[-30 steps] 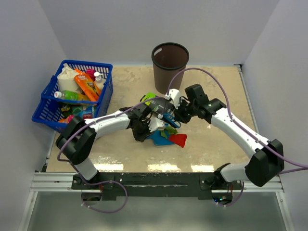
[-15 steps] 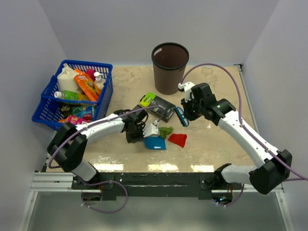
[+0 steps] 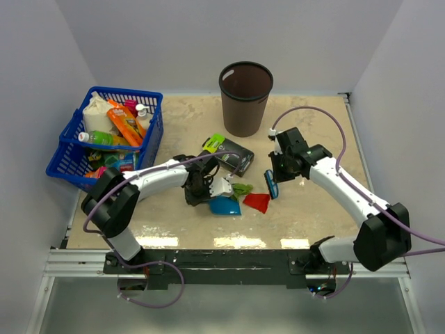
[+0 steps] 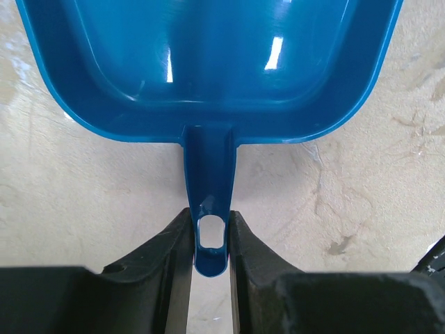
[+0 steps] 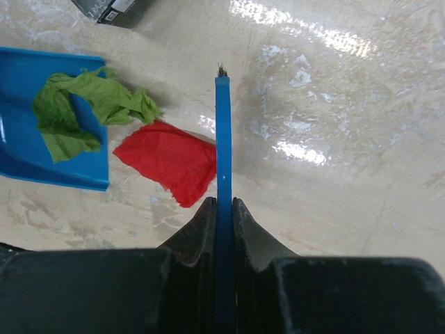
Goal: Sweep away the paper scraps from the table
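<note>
A green paper scrap (image 3: 241,188) lies half on the lip of the blue dustpan (image 3: 224,206). A red paper scrap (image 3: 257,202) lies flat on the sandy table (image 3: 313,216) just right of the pan. My left gripper (image 3: 210,197) is shut on the dustpan's handle (image 4: 208,209), with the pan (image 4: 208,62) flat on the table. My right gripper (image 3: 272,175) is shut on a thin blue brush (image 3: 270,184). In the right wrist view the brush (image 5: 222,139) stands just right of the red scrap (image 5: 170,160), with the green scrap (image 5: 83,111) and the dustpan (image 5: 28,139) to its left.
A black-and-lime box (image 3: 228,154) lies just behind the dustpan. A brown waste bin (image 3: 245,97) stands at the back centre. A blue basket (image 3: 104,136) full of bottles and packets sits at the left edge.
My right gripper has carried the brush from over the dustpan to the right and down beside the red scrap. The dustpan and left gripper have shifted only slightly.
</note>
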Tool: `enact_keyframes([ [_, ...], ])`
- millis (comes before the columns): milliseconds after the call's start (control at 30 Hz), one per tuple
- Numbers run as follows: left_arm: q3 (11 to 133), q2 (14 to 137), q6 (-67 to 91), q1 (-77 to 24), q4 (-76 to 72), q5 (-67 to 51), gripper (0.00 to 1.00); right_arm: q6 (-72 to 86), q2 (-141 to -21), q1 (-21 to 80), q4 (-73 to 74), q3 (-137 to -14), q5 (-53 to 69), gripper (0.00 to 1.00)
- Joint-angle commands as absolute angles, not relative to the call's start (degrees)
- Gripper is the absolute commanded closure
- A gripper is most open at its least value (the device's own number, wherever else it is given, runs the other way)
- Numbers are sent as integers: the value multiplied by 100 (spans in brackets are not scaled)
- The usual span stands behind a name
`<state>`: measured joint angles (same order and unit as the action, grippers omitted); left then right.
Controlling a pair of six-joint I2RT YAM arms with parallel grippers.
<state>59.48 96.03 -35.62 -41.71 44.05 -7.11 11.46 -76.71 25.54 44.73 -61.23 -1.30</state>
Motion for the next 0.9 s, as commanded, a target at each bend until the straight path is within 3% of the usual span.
enact_keyframes([
  [0,6328,9782,-3516,-4210,4394,-703,100,1477,-7751,2558,4140,-6021,245,100],
  [567,6926,10397,-3217,-4650,4043,-1142,100,1389,-7831,2549,3779,-6407,1335,100],
  [867,6329,10047,-3041,-4641,3377,-1591,100,1380,-7594,2303,3929,-6557,1590,100],
])
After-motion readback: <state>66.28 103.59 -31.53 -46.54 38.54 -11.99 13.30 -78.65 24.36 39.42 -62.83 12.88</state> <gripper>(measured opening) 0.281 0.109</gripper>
